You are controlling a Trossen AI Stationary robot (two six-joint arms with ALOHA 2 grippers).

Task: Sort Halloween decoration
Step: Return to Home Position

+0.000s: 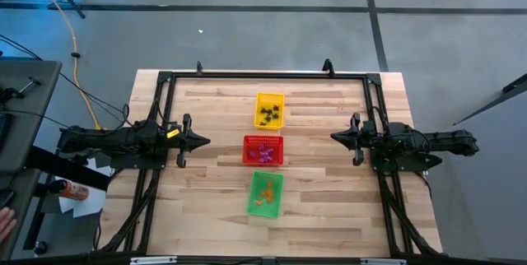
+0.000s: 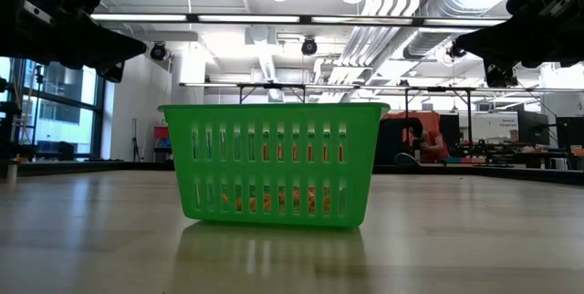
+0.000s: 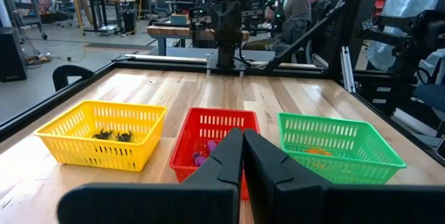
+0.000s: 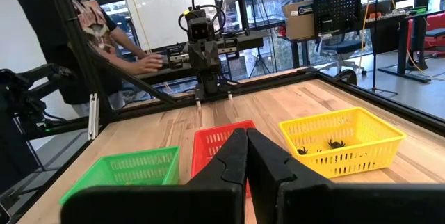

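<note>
Table (image 1: 329, 207) | trinkets (image 1: 263, 155) in baskets (image 1: 251, 201) | left tool (image 1: 203, 141) closed | right tool (image 1: 335, 137) closed

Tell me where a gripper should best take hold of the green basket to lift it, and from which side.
Probably the rim of the green basket, at the middle of a long wall, coming down from above. It stands upright, open top up, and its thin slotted wall should fit between two fingers. The orange trinkets lie on the bottom, below the rim.

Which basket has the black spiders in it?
The yellow basket, at one end of the row. The red basket in the middle holds purple trinkets; the green basket holds orange trinkets.
</note>
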